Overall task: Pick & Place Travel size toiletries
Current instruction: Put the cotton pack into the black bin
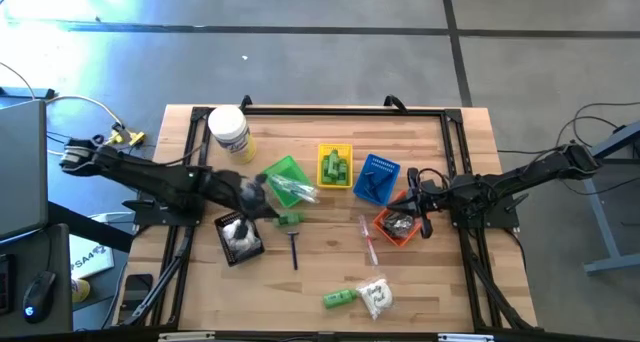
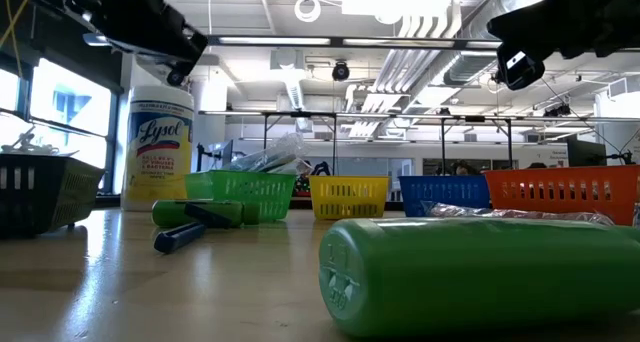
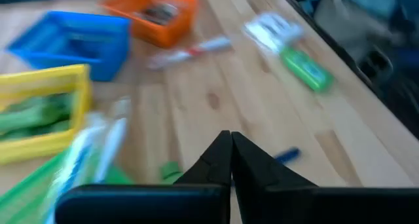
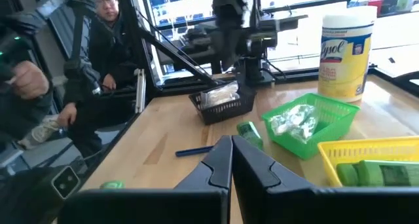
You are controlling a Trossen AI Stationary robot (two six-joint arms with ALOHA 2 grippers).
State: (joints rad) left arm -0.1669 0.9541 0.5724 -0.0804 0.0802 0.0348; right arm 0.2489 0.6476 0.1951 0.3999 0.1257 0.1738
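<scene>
Pressed together and empty, both grippers' fingers are hovering: left gripper (image 3: 230, 145) beside the green basket (image 1: 285, 177), right gripper (image 4: 231, 149) beside the orange basket (image 1: 400, 225), between picks.

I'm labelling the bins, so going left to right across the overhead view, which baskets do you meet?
Black plastic basket → green plastic basket → yellow plastic basket → blue plastic basket → orange plastic basket.

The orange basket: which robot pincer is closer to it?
The right one. The right pincer, shut, sits right beside the orange basket. The left pincer, also shut, is far across the table, over by the green basket.
</scene>
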